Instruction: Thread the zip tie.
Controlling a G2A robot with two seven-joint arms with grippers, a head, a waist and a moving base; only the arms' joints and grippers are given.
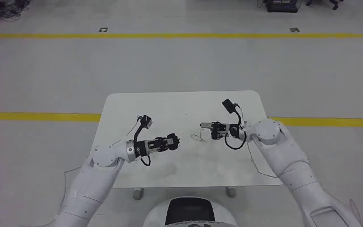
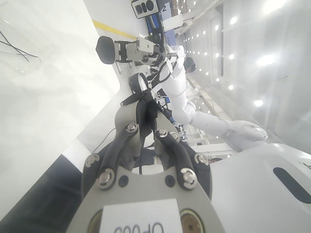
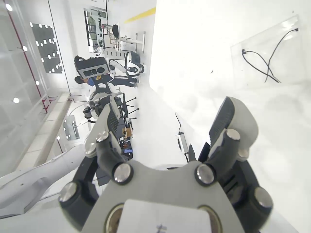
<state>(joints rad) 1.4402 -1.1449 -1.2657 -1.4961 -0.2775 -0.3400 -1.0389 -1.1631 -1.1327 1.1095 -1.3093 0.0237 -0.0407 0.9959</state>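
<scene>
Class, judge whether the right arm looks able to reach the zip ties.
Likely yes: the right end effector is open, with only bare table between it and the zip ties.

The zip ties (image 3: 268, 67) are black, the tabletop (image 1: 187, 105) white. The right hand (image 3: 170, 107) is grey, its pads (image 3: 220, 115) black and ribbed.

My top camera sits above the arms and looks down on the white table (image 1: 181, 105) from well back, taking in the floor too. Each wrist camera rides close behind its own fingers, the left gripper (image 2: 144, 95) and the right gripper (image 3: 170, 107). They face each other across the tabletop and share the zip ties (image 3: 267, 66).
</scene>
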